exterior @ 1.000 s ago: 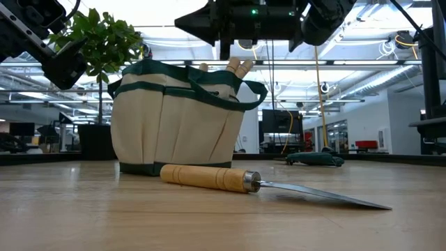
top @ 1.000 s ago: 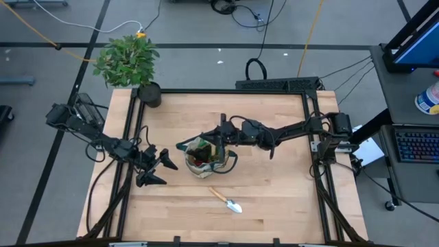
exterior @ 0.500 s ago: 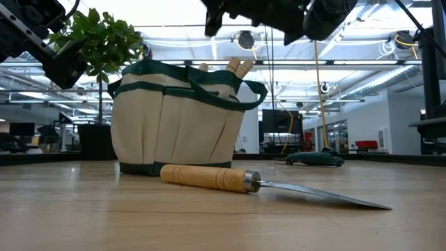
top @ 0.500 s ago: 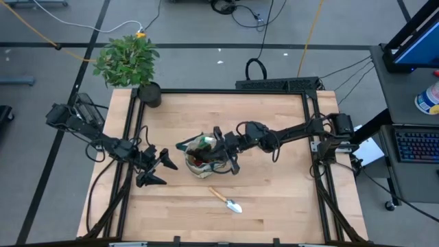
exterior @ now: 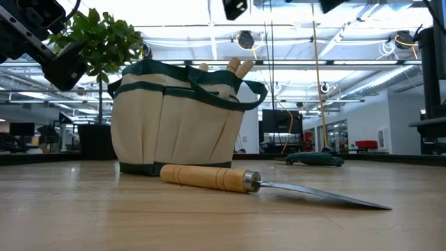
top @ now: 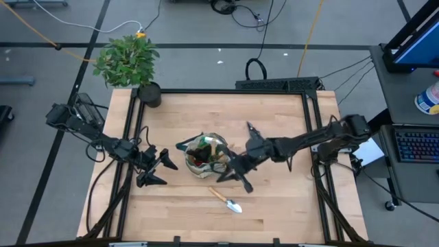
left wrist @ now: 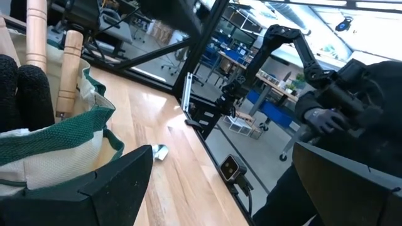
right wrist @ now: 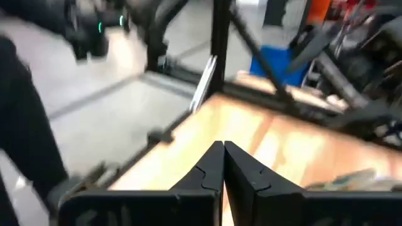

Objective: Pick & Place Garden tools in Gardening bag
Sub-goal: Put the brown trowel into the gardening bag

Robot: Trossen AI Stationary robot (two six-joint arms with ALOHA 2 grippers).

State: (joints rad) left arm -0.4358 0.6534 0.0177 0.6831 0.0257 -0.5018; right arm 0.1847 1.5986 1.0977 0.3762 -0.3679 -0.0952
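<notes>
The gardening bag [top: 206, 156] stands mid-bench [top: 274, 206], wooden handles [exterior: 237, 68] poking out. A trowel [top: 226, 200] lies just nearer. The right gripper [top: 236, 180], pinched closed and empty, hovers right of the bag; the left gripper [top: 159, 170] gapes wide to its left.

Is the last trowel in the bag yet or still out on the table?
Out. The trowel lies flat on the table, in front of the bag.

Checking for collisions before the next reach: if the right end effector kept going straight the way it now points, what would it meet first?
Probably the trowel. In the high view the shut right end effector sits just past the gardening bag, pointing toward the table's front-left corner, with the trowel lying slightly aside of that line. Height is unclear, so it may pass above.
</notes>
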